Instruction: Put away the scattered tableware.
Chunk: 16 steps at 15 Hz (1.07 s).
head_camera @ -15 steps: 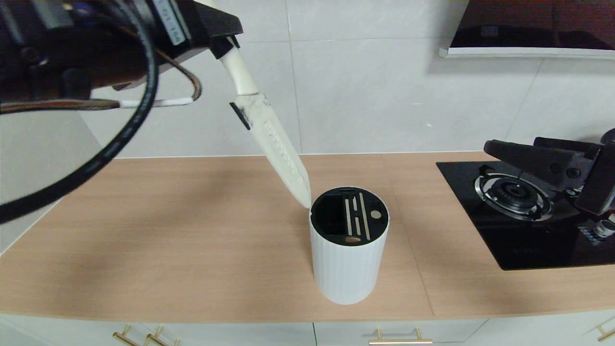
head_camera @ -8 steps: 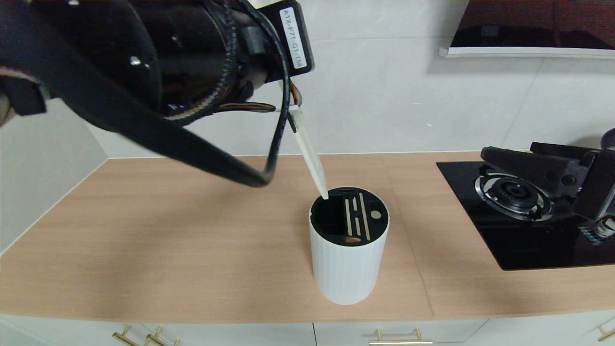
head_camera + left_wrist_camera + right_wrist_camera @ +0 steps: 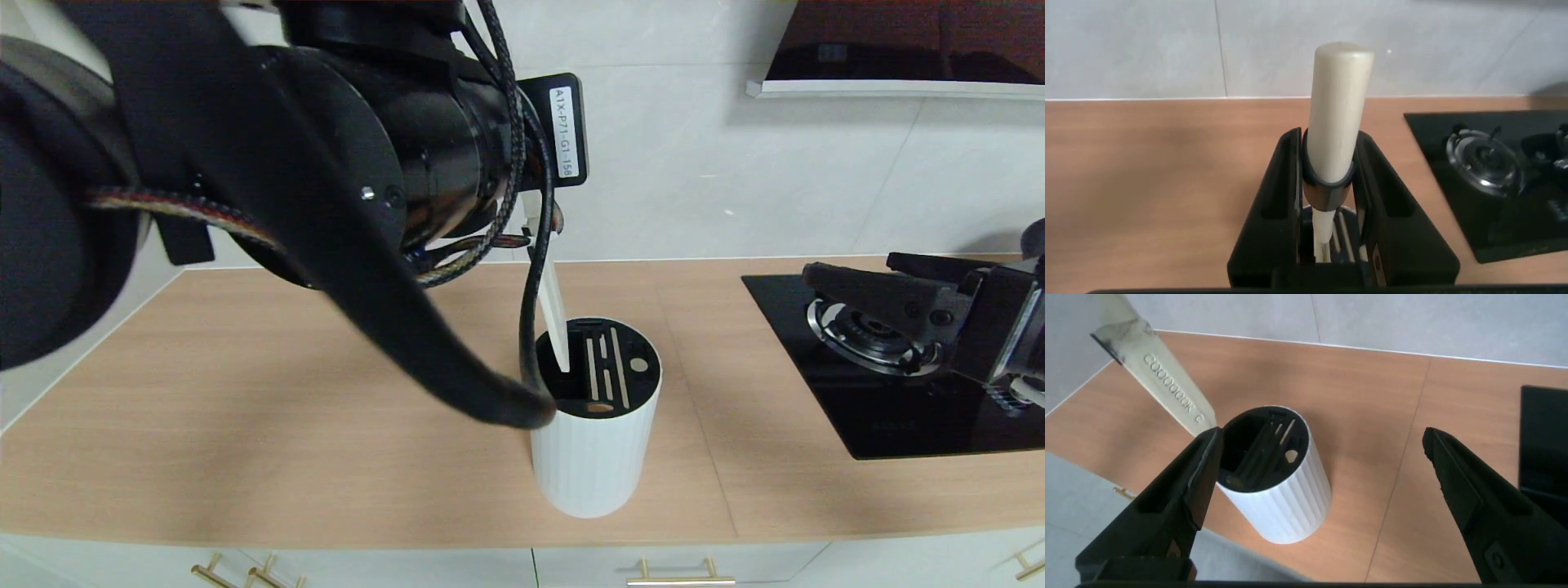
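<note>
Well, I see a tiled wall (image 3: 694,163) behind the pale wood desk (image 3: 245,425), with a black hob (image 3: 882,408) at its right. The white holder (image 3: 592,465) stands mid-desk. My left tool (image 3: 1329,140) is clamped on the knife (image 3: 555,318) handle; my right tool (image 3: 1321,441) hangs wide open and empty by the hob. Since a second ago the knife has swung steeper, its tip going from the holder's rim into the large opening.

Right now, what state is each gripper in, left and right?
Left gripper: closed on the knife, blade tip at the top of the white holder.
Right gripper: open, holding nothing.
</note>
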Tool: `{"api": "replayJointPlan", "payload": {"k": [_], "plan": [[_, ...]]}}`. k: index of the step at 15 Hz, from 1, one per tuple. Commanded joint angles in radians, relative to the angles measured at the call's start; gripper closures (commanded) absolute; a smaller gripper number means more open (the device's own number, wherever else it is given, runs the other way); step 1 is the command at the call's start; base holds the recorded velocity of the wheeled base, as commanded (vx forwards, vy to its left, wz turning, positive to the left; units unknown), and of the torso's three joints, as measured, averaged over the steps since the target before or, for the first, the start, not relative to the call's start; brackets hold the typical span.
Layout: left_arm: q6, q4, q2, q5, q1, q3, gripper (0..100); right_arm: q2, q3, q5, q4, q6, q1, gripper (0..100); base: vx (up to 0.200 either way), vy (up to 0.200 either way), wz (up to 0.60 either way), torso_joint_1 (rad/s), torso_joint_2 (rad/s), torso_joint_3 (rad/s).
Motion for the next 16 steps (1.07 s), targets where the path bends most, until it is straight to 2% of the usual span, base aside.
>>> {"api": "replayJointPlan", "payload": {"k": [1,5,16], "plan": [[-0.001,-0.002,0.011,0.001,0.000,0.002,100,0.014,0.004,0.000,0.000,0.000,0.000,0,0.000,0.000,0.00,0.000,0.00,0.000],[0.005,-0.003,0.047,0.022,0.000,-0.009,100,0.014,0.007,0.000,0.000,0.000,0.002,0,0.000,0.000,0.00,0.000,0.00,0.000],[0.007,-0.007,0.131,0.028,0.004,-0.060,100,0.002,0.007,0.000,0.000,0.000,0.002,0,0.000,0.000,0.00,0.000,0.00,0.000]]}}
